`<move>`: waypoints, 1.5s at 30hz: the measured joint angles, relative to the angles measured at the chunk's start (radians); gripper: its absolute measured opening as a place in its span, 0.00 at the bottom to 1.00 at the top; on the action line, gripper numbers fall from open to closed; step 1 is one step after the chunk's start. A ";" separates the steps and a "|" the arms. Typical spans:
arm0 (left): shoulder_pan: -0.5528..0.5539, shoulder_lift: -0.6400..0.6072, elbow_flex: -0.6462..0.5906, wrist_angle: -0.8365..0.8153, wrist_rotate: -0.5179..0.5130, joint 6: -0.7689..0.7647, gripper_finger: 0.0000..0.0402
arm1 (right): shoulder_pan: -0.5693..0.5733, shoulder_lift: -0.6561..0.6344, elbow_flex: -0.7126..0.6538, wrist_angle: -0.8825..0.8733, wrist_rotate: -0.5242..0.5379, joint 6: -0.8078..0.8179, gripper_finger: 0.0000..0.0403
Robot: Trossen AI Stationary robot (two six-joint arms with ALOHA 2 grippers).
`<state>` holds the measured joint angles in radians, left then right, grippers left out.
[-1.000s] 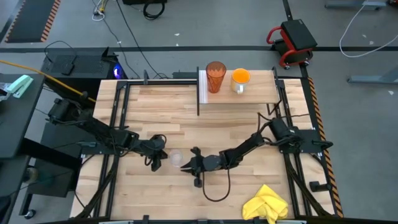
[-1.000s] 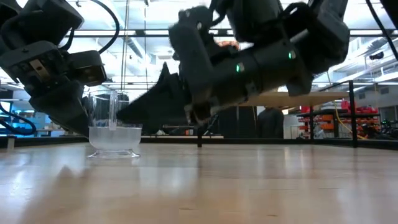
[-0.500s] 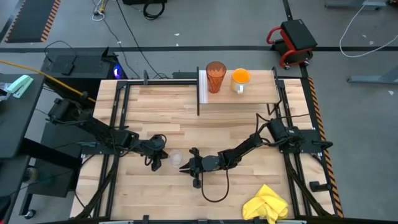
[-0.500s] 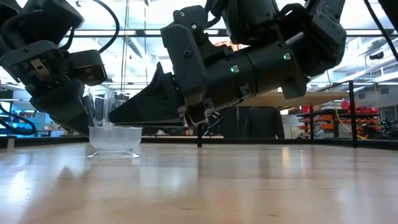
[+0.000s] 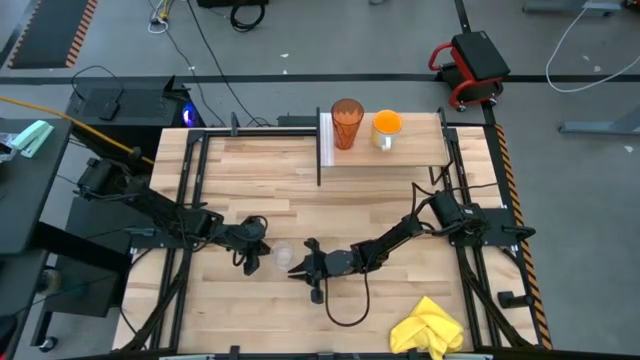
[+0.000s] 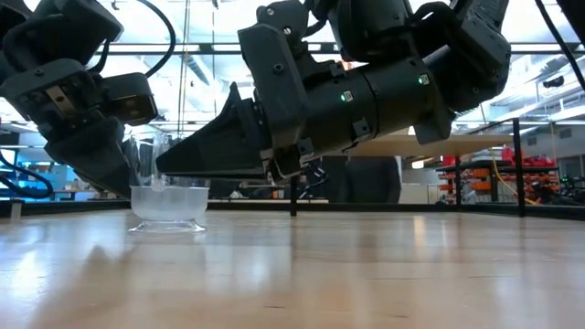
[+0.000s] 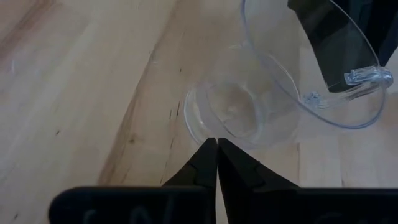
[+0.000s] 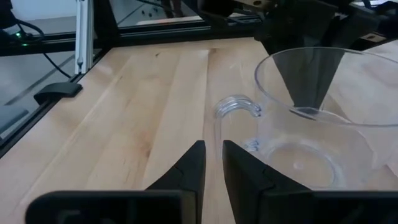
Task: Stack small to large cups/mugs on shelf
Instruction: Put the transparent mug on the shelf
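Observation:
The small clear glass point(image 5: 282, 253), which has a handle point(image 8: 237, 106), stands upright on its base near the table's middle. My left gripper point(image 5: 258, 252) is shut at its left side, low by the base point(image 7: 216, 146). My right gripper point(image 5: 297, 266) comes in level from the right with its fingers a narrow gap apart point(image 8: 212, 149). Its tips stand just short of the handle and reach over the glass point(image 6: 169, 201) in the low view. The dark-orange tumbler point(image 5: 346, 124) and the orange cup point(image 5: 386, 124) stand on the shelf point(image 5: 410, 150). My left gripper points its shut fingertips point(image 7: 211, 146) at the glass's lower wall, just above the base point(image 7: 214, 127), slanting down from the table's left. I cannot tell whether they touch it. The glass stands on the table.
A yellow cloth point(image 5: 428, 330) lies at the near right corner. A black cable loop point(image 5: 345, 300) hangs below the right gripper, over the table. The shelf stands at the far edge, with bare board to the right of the orange cup.
The right gripper has barely moved, and its fingertips still reach over the glass in the low view. The left gripper and the glass have stayed where they were.

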<state>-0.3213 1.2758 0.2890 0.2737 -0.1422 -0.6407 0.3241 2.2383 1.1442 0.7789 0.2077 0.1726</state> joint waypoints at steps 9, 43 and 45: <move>0.000 0.000 0.000 0.000 -0.015 0.000 0.05 | 0.000 0.000 0.023 0.000 0.000 -0.019 0.15; 0.000 0.000 0.000 0.006 -0.022 0.000 0.04 | -0.023 -0.001 0.078 -0.077 -0.030 -0.008 0.15; 0.000 0.000 0.000 0.006 -0.023 0.000 0.05 | -0.025 -0.001 0.078 -0.084 -0.030 0.006 0.15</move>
<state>-0.3210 1.2758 0.2886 0.2798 -0.1647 -0.6407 0.2993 2.2372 1.2221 0.6952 0.1780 0.1784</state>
